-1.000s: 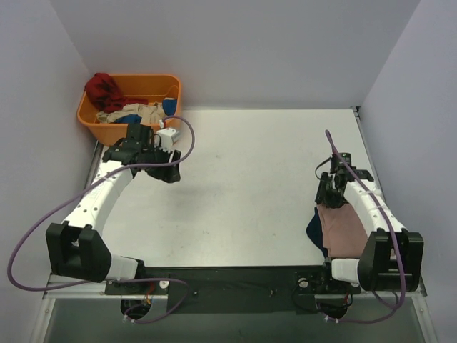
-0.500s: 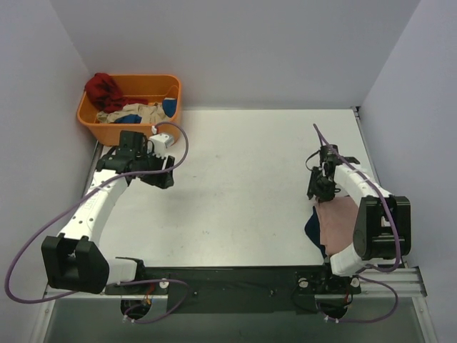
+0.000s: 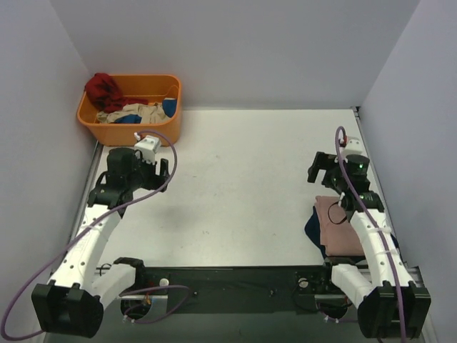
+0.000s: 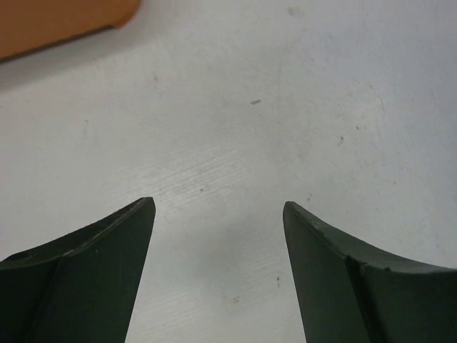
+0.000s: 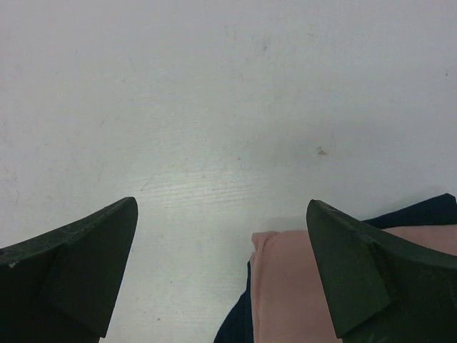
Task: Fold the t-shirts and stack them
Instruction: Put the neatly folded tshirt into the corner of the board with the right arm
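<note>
A folded dusty-pink t-shirt (image 3: 341, 227) lies on a dark navy t-shirt (image 3: 313, 230) at the near right of the table. The navy one shows as a dark edge along the pink one's left side. My right gripper (image 3: 320, 170) hovers open just beyond the stack's far left corner and holds nothing. In the right wrist view the pink t-shirt (image 5: 300, 286) and the navy edge (image 5: 239, 325) lie under and beside the right fingertip (image 5: 343, 243). My left gripper (image 3: 158, 171) hangs open over bare table at the far left, nothing between its fingers (image 4: 121, 236).
An orange basket (image 3: 96, 121) stands at the far left corner. It holds a red cloth (image 3: 103, 89), a beige cloth (image 3: 139, 113) and a bit of blue cloth. Its corner shows in the left wrist view (image 4: 57, 21). Grey walls close in the table.
My right gripper has opened, let go of the pink t-shirt and drawn back from it. My left arm has pulled back towards its base, and its jaws have opened a little wider.
</note>
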You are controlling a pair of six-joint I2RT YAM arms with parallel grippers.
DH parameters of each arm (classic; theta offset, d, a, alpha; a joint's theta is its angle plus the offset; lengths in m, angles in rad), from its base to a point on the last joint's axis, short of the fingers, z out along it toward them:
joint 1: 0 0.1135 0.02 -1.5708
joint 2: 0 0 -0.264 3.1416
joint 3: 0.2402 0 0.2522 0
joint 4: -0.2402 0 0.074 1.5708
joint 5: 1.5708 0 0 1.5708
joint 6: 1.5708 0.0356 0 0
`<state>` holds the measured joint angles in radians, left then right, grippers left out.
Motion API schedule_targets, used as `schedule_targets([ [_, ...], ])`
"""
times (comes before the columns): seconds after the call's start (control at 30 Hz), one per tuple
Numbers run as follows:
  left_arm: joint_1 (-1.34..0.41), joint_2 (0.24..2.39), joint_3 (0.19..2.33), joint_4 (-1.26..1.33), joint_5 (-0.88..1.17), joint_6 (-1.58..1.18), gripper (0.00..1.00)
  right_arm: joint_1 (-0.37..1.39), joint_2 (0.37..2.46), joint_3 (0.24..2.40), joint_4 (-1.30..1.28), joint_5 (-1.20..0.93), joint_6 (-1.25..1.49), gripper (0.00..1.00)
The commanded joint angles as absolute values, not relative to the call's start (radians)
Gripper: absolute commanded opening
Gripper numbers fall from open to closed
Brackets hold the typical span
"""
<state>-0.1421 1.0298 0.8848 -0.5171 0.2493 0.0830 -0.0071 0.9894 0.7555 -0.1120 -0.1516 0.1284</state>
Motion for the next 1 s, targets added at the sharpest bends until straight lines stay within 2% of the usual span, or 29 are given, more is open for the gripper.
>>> schedule_targets([
  [0.0, -0.141, 0.888, 0.821, -0.214, 0.057, 0.032, 0.84, -0.073, 0.902, 0.574, 0.214, -0.238, 0.155, 1.0],
  [0.07, -0.14, 0.827, 0.747, -0.1, 0.008, -0.036, 0.86, -0.083, 0.89, 0.523, 0.274, -0.261, 0.173, 1.0],
  [0.1, -0.141, 0.796, 0.703, -0.086, -0.015, -0.06, 0.92, -0.083, 0.888, 0.494, 0.288, -0.268, 0.17, 1.0],
  [0.2, -0.14, 0.769, 0.595, -0.045, 0.061, -0.064, 0.92, -0.083, 0.891, 0.436, 0.382, -0.293, 0.189, 1.0],
  [0.37, -0.135, 0.741, 0.412, 0.041, -0.125, -0.202, 0.93, -0.081, 0.856, 0.313, 0.491, -0.276, 0.198, 1.0],
  [0.5, -0.107, 0.698, 0.249, 0.188, -0.117, -0.19, 0.94, -0.071, 0.819, 0.249, 0.552, -0.278, 0.198, 1.0],
  [0.63, -0.084, 0.686, 0.186, 0.271, -0.098, -0.173, 0.94, -0.058, 0.779, 0.169, 0.63, -0.241, 0.206, 1.0],
  [0.97, -0.078, 0.663, 0.135, 0.293, -0.13, -0.179, 0.95, -0.031, 0.747, 0.152, 0.601, -0.203, 0.173, 1.0],
])
